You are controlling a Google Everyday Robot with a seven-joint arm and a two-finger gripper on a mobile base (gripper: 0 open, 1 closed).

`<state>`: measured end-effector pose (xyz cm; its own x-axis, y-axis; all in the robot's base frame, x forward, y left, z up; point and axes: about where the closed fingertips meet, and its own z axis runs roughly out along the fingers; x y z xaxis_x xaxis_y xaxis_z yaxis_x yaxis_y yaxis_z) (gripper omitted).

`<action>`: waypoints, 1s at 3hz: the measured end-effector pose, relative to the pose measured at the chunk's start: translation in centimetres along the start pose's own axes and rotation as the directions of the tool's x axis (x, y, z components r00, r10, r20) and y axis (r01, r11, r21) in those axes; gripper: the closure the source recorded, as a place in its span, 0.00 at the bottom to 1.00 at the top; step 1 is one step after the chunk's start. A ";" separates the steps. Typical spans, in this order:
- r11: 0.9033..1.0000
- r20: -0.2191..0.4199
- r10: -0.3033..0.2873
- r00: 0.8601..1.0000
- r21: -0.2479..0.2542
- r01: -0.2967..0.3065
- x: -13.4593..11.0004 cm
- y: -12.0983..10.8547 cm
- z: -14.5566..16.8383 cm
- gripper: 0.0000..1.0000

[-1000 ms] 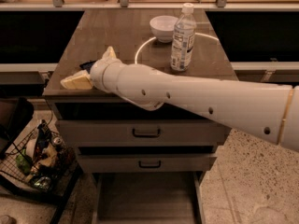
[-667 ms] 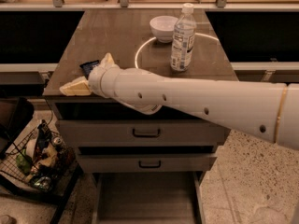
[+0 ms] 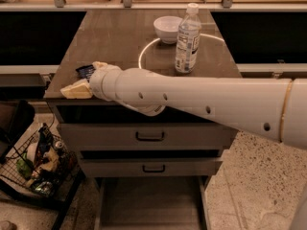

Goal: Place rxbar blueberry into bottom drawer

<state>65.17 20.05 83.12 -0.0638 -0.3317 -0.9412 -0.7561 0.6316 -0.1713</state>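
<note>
The rxbar blueberry (image 3: 85, 71) is a small dark blue bar lying at the front left corner of the cabinet top (image 3: 120, 37). My gripper (image 3: 88, 77) is at that corner, open, with one cream finger (image 3: 76, 89) in front of the bar and the other behind it. Part of the bar is hidden by the wrist. The bottom drawer (image 3: 149, 202) is pulled out below the cabinet, a wide shallow tray. The white arm crosses the view from the right.
A water bottle (image 3: 187, 40) and a white bowl (image 3: 168, 28) stand on the right side of the cabinet top. Two higher drawers with dark handles (image 3: 149, 137) are closed. A wire basket of items (image 3: 41, 162) sits on the floor to the left.
The gripper has dropped a little lower over the front left corner, and its fingers now sit closer around the blue bar. The bottle, bowl and drawers have not moved.
</note>
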 end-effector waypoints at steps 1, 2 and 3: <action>1.000 0.000 0.000 1.000 0.000 0.000 -0.3 0.0 -0.1 0.64; 1.000 0.000 0.000 1.000 0.000 0.000 -0.3 0.0 -0.1 0.87; 1.000 0.002 -0.001 1.000 -0.002 0.001 -0.4 0.1 -0.1 1.00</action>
<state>65.06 20.18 83.52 -0.0617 -0.3315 -0.9414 -0.7572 0.6301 -0.1722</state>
